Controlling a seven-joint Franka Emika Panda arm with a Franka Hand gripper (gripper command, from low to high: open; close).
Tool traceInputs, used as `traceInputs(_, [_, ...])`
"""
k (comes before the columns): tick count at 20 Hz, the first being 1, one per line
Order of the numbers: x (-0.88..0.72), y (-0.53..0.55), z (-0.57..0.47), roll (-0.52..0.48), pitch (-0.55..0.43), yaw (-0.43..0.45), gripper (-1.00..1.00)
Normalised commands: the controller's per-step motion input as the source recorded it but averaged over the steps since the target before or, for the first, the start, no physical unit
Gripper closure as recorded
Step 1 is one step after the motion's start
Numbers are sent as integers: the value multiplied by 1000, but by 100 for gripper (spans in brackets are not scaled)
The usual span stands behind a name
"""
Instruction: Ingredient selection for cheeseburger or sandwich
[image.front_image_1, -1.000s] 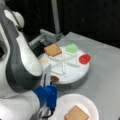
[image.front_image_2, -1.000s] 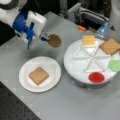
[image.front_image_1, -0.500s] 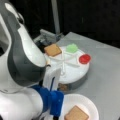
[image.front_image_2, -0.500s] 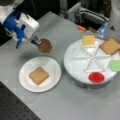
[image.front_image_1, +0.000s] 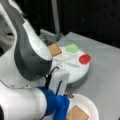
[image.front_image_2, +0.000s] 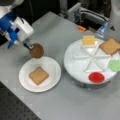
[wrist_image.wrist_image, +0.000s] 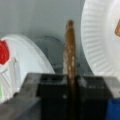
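Over the grey table, the end effector grips the patty.

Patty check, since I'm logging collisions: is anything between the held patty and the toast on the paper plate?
Nothing visible. The gripper holds the patty at the plate edge; the toast lies uncovered.

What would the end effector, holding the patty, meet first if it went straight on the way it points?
Probably the paper plate's rim, or the grey table beside it; the end effector points down there, but depth is unclear.
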Motion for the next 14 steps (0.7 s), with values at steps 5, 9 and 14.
traceInputs(5, [415,-155,-120,-278,66,8,100])
traceInputs(9, [341,-73,-110,-191,110,35,100])
traceInputs(14, [321,40,-129,-115,99,21,100])
